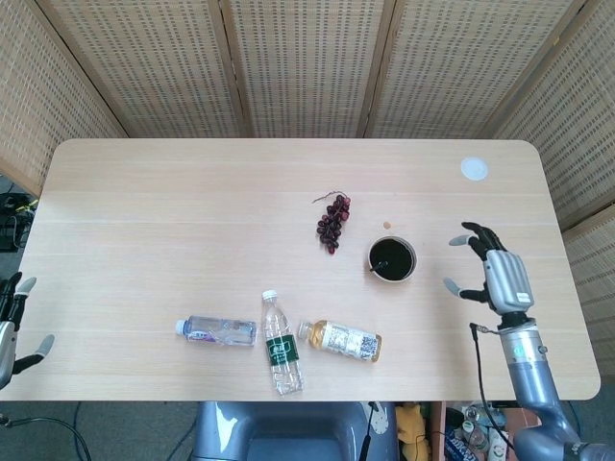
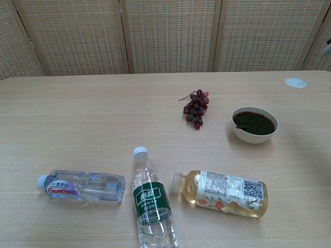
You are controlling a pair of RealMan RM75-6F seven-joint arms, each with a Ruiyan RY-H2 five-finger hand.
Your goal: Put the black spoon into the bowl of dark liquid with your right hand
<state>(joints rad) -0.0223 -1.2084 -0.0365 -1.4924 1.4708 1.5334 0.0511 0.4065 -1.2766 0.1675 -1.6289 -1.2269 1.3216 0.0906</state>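
Now right hand, fingers spread

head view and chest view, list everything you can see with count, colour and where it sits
table: 1, light wood, fills both views
bowl: 1, pale with dark liquid, right of centre
black spoon: 1, black, in the bowl, handle at its left rim
grapes: 1 bunch, dark red, left of the bowl and further back
clear bottle: 1, lying down, front left
green-label bottle: 1, clear, lying down, front centre
amber bottle: 1, lying down, right of the green-label bottle
white disc: 1, back right corner
screen: woven panels, tan, behind the table
left hand: at the left table edge, fingers apart, empty
right hand: right of the bowl, fingers spread, empty
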